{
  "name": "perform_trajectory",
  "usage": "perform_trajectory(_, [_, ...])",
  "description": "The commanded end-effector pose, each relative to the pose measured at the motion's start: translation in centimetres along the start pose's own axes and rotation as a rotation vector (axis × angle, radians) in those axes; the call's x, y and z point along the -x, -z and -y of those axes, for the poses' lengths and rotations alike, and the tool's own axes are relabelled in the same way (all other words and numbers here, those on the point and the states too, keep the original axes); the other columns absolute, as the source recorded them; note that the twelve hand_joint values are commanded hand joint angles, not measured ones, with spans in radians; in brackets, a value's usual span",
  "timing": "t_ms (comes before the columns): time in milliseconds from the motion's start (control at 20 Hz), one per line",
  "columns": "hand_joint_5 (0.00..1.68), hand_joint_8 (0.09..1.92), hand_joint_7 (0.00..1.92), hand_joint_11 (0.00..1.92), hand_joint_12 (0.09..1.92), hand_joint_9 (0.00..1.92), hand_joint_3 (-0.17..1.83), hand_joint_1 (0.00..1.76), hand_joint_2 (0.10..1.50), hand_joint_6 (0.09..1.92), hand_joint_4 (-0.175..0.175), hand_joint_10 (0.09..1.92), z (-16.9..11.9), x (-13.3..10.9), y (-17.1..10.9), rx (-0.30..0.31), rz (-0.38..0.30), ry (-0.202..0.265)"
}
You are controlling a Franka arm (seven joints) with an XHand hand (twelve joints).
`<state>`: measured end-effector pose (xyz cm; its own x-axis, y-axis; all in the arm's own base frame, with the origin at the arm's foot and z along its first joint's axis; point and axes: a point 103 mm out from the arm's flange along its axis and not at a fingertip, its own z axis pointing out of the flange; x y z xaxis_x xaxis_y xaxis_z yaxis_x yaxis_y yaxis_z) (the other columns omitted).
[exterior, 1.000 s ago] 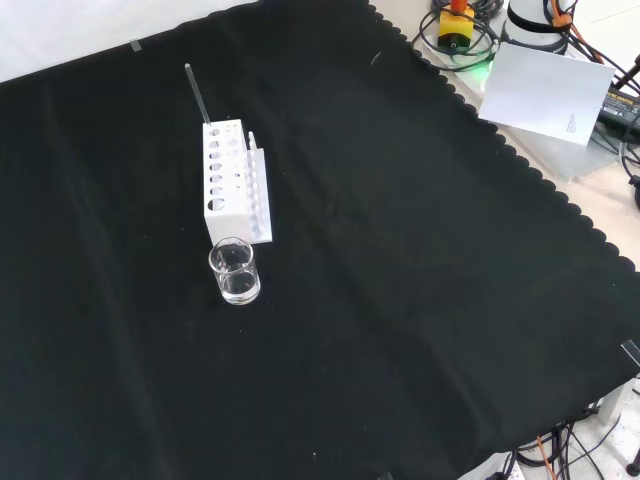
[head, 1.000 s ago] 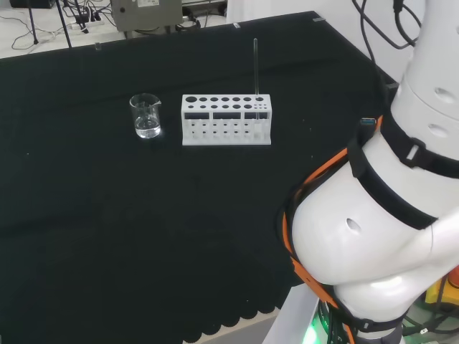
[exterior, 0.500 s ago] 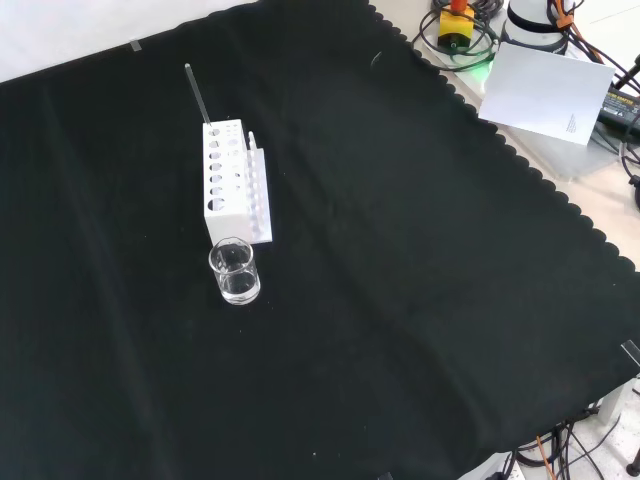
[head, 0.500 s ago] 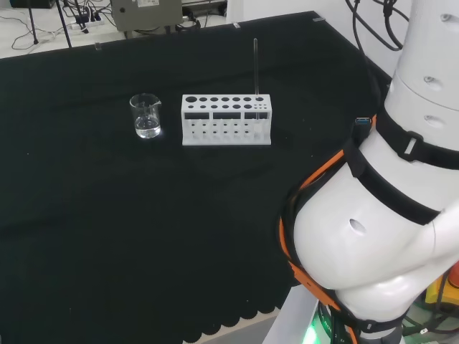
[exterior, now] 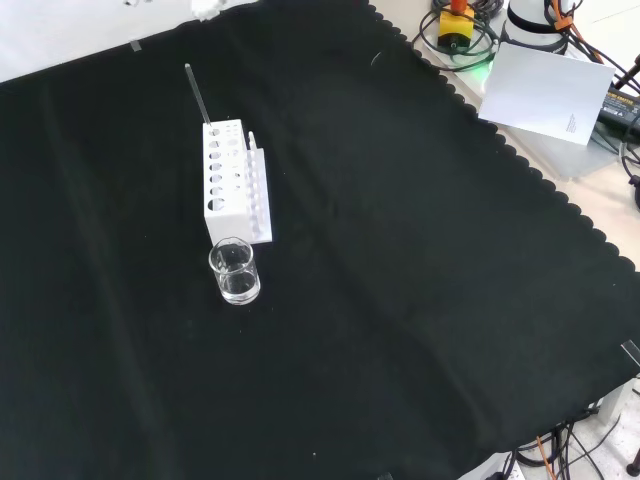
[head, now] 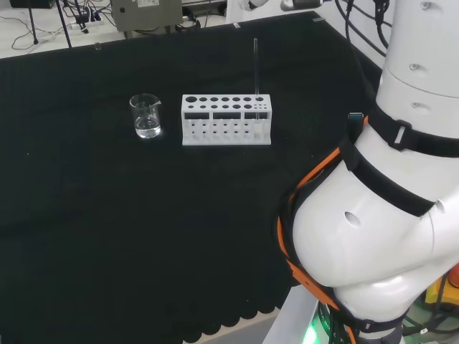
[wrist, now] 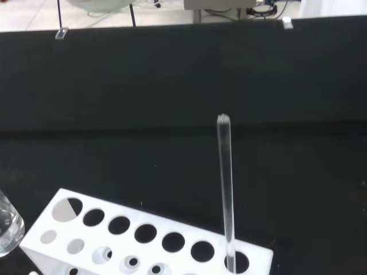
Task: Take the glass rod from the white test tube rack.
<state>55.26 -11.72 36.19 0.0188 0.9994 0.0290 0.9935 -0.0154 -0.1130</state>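
Head view: white test tube rack (head: 226,120) on black cloth (head: 107,215), glass rod (head: 256,68) upright in rack's rightmost hole. Small glass beaker (head: 146,116) just left of rack, apart, clear liquid in bottom. White arm links (head: 387,215) at right.

Front view: rack (exterior: 232,182) seen end-on, rod (exterior: 197,94) rising from far end, leaning slightly left. Beaker (exterior: 234,271) just in front of near end. White bits at top edge, possibly hand; fingers' state cannot be told.

Wrist view: rod (wrist: 226,189) close, standing in end hole of rack (wrist: 143,240); nothing touches it.
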Motion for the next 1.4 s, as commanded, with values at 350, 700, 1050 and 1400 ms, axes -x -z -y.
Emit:
perform_trajectory(350, [0.43,0.85,0.52,0.49,1.38,0.77,0.65,0.77,0.77,0.18,-0.168,0.74,-1.1,0.6,-3.8,-0.029,-0.007,-0.005])
perform_trajectory(700, [0.36,0.84,0.61,0.51,1.38,0.90,0.66,0.77,0.77,0.48,-0.175,0.75,-1.7,1.0,-6.1,-0.068,-0.009,-0.014])
perform_trajectory(1050, [0.34,0.86,0.64,0.52,1.38,0.95,0.67,0.78,0.77,0.62,-0.175,0.78,-2.0,1.1,-7.7,-0.096,-0.019,-0.008])
perform_trajectory(1400, [0.34,0.87,0.73,0.56,1.36,1.01,0.67,0.80,0.78,0.74,-0.175,0.81,-2.2,1.3,-8.9,-0.129,-0.034,-0.004])
